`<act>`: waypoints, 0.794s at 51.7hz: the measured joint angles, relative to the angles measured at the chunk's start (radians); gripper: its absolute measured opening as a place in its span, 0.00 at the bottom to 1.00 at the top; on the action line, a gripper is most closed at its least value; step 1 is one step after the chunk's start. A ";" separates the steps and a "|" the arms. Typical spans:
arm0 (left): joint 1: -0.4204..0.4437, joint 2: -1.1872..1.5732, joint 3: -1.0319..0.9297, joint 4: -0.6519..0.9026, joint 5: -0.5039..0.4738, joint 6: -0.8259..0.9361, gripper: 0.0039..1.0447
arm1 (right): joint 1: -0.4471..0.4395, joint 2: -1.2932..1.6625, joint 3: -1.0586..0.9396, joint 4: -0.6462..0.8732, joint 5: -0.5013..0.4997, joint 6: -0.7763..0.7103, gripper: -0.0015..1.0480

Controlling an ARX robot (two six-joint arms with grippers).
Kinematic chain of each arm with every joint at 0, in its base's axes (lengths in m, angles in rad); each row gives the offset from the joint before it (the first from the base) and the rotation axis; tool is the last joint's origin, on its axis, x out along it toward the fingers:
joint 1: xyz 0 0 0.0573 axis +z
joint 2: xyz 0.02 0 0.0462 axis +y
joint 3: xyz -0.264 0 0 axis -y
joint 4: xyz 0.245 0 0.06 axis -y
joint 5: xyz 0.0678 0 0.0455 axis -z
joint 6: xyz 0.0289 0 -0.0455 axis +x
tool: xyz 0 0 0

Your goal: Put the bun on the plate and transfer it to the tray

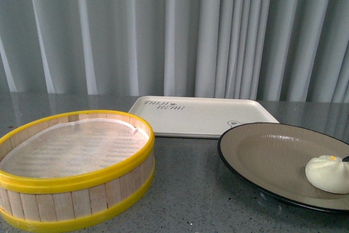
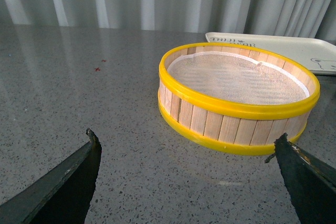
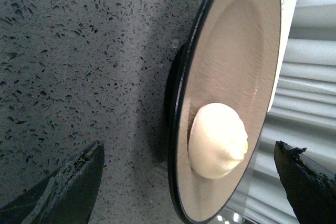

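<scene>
The cream-white bun (image 1: 329,173) lies on the right side of the taupe plate (image 1: 272,154) with a black rim, at the right of the table. Behind the plate lies the cream tray (image 1: 199,115) with dark lettering. In the right wrist view the bun (image 3: 218,140) sits on the plate (image 3: 231,51), and my right gripper (image 3: 191,156) is open with its dark fingers on either side of the plate's edge and the bun. My left gripper (image 2: 186,140) is open over bare tabletop, just short of the basket. Only the dark tip of my right gripper shows in the front view, at the right edge by the bun.
A yellow-rimmed wooden steamer basket (image 1: 73,170) with a white liner stands at the left front; it also fills the left wrist view as the basket (image 2: 239,95). The table is grey speckled stone (image 1: 185,189). Grey curtains hang behind.
</scene>
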 joint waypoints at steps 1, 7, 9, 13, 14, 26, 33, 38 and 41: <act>0.000 0.000 0.000 0.000 0.000 0.000 0.94 | 0.003 0.014 0.000 0.008 0.000 -0.002 0.92; 0.000 0.000 0.000 0.000 0.000 0.000 0.94 | 0.019 0.084 0.017 0.060 0.000 -0.007 0.92; 0.000 0.000 0.000 0.000 0.000 0.000 0.94 | 0.025 0.101 0.021 0.074 0.000 -0.008 0.92; 0.000 0.000 0.000 0.000 0.000 0.000 0.94 | 0.032 0.119 0.027 0.081 -0.002 -0.009 0.92; 0.000 0.000 0.000 0.000 0.000 0.000 0.94 | 0.033 0.124 0.029 0.084 -0.003 -0.010 0.92; 0.000 0.000 0.000 0.000 0.000 0.000 0.94 | 0.053 0.175 0.055 0.107 -0.010 -0.014 0.92; 0.000 0.000 0.000 0.000 0.000 0.000 0.94 | 0.057 0.204 0.065 0.129 -0.007 -0.013 0.92; 0.000 0.000 0.000 0.000 0.000 0.000 0.94 | 0.058 0.217 0.068 0.135 -0.006 -0.012 0.81; 0.000 0.000 0.000 0.000 0.000 0.000 0.94 | 0.058 0.226 0.068 0.140 -0.006 -0.012 0.73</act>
